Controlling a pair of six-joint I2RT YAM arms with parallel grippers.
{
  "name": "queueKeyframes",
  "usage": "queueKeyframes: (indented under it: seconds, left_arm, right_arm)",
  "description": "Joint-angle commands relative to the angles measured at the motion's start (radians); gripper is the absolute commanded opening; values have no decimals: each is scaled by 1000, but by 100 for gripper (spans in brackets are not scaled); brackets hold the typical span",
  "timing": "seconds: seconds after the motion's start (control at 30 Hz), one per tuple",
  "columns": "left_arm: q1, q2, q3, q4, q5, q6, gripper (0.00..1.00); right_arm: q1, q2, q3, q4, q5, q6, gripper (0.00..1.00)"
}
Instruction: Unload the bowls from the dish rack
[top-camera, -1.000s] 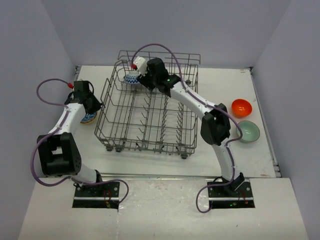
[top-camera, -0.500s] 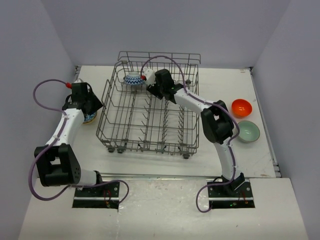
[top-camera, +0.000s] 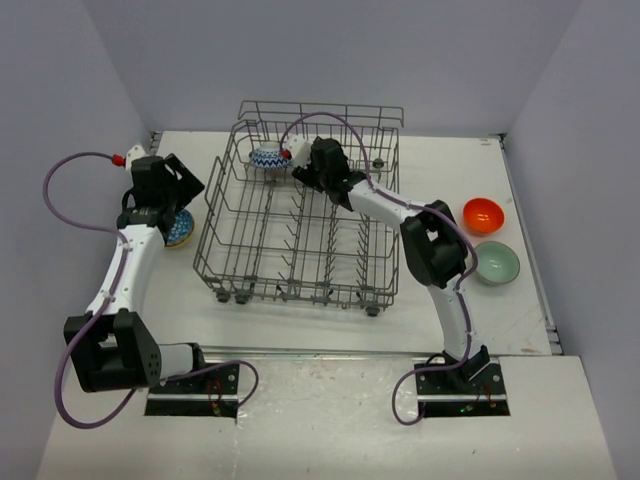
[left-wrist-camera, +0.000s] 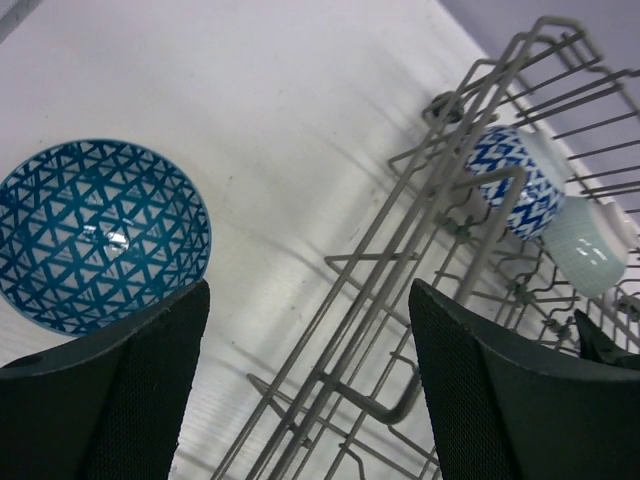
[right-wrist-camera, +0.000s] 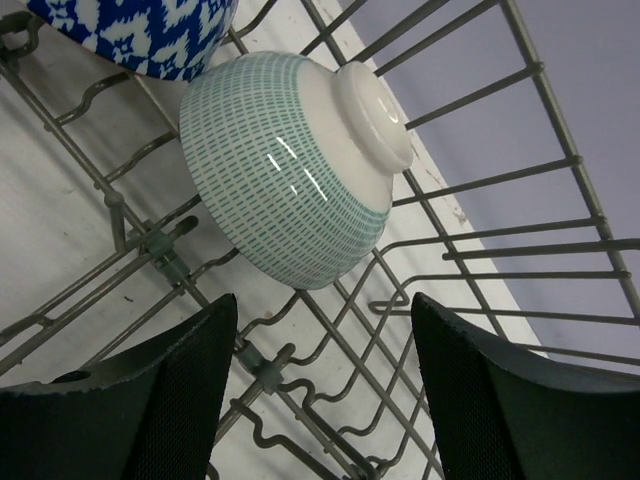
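The grey wire dish rack (top-camera: 296, 283) stands mid-table. A blue-and-white bowl (top-camera: 267, 158) leans in its far left corner, also seen in the left wrist view (left-wrist-camera: 520, 185) and the right wrist view (right-wrist-camera: 140, 35). A pale green checked bowl (right-wrist-camera: 285, 165) lies upside down on the rack wires (right-wrist-camera: 520, 250) beside it, just ahead of my right gripper (right-wrist-camera: 322, 300), which is open inside the rack (top-camera: 305, 170). My left gripper (top-camera: 162, 188) is open and empty (left-wrist-camera: 308, 290), above a teal triangle-patterned bowl (left-wrist-camera: 100, 235) resting on the table (top-camera: 181, 232) left of the rack (left-wrist-camera: 395, 230).
An orange-red bowl (top-camera: 482, 214) and a pale mint bowl (top-camera: 496, 262) sit on the table right of the rack. Grey walls close in the table on three sides. The rack's tall wire sides surround my right gripper.
My left gripper has opened and risen back from the teal patterned bowl on the table. My right gripper shifted slightly right inside the rack.
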Motion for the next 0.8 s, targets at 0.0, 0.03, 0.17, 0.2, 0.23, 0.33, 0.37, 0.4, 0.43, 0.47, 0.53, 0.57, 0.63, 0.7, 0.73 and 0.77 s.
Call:
queueKeyframes:
  seconds: [0.0, 0.03, 0.17, 0.2, 0.23, 0.33, 0.37, 0.4, 0.43, 0.47, 0.53, 0.57, 0.63, 0.7, 0.73, 0.77]
  left_arm:
    - [-3, -63, -7, 118, 0, -42, 81]
    - [-3, -71, -11, 121, 0, -44, 82]
    - [-4, -103, -49, 141, -4, -53, 82]
    - [-3, -117, -68, 146, -1, -55, 82]
    - [-3, -126, -75, 151, 2, -58, 82]
    - [-3, -160, -103, 158, -4, -58, 83]
    - [-3, -169, -108, 157, -9, -50, 83]
    - [-3, -180, -111, 154, -12, -46, 83]
    - [-3, -183, -111, 140, -15, -45, 84]
    - [-3, -184, -111, 135, -17, -39, 84]
    - [-4, -183, -114, 128, -20, -38, 84]
    - [-3, -181, -120, 128, -21, -38, 84]
    - [-3, -172, -132, 138, -15, -44, 84]
    - [-3, -172, -163, 152, 3, -47, 84]
    - [-3, -175, -178, 169, 8, -50, 84]
    - [-3, -177, -191, 172, 10, -52, 84]
  right_arm:
    - [4, -23, 7, 103, 18, -36, 71]
    - [6, -17, 6, 111, 21, -41, 71]
    - [9, 5, 7, 154, 26, -67, 71]
    - [7, 14, 27, 151, 28, -70, 71]
    - [7, 31, 36, 149, 28, -73, 71]
    - [10, 46, 55, 136, 28, -73, 70]
    - [13, 39, 44, 140, 35, -73, 71]
    - [15, 23, 24, 152, 35, -73, 71]
    - [18, 5, -32, 169, 28, -73, 71]
    - [18, -23, -54, 189, 20, -72, 71]
    - [17, -32, -66, 188, 12, -64, 71]
    - [17, -31, -60, 183, 11, -65, 71]
    - [18, -3, -14, 165, 12, -69, 71]
    - [18, 32, 39, 142, 21, -72, 71]
    - [20, 37, 43, 152, 21, -82, 71]
    - [20, 39, 38, 166, 21, -88, 71]
